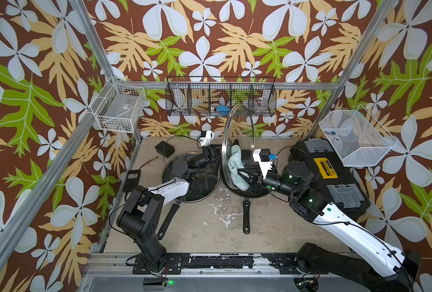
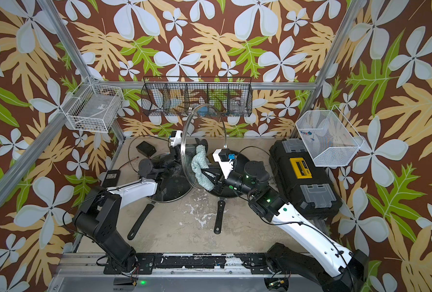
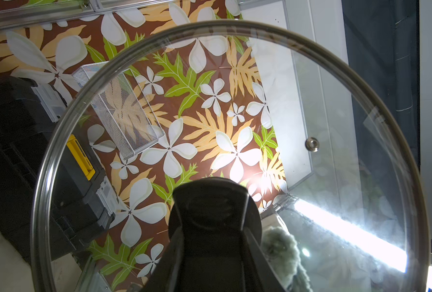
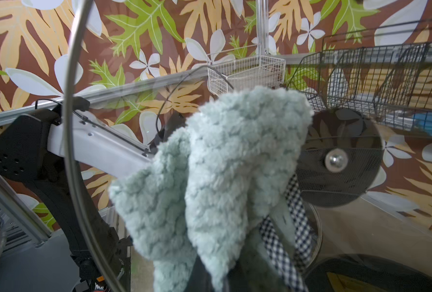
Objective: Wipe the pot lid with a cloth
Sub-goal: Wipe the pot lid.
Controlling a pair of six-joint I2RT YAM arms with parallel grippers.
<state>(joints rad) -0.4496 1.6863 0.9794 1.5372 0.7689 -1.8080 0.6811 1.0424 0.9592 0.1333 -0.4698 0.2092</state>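
Pot lid (image 1: 237,131) (image 2: 204,126), clear glass with a metal rim, stands on edge in the air above a black pan (image 1: 235,193) in both top views, and we see the left gripper (image 3: 213,215) clamped on its black knob (image 3: 215,202). On the lid's other face the right gripper (image 1: 248,178) is pinched tight on the cloth (image 4: 222,164), whose fluffy teal bulk sits against the glass just beside the knob's bolt (image 4: 336,159), though we cannot tell how firmly it presses
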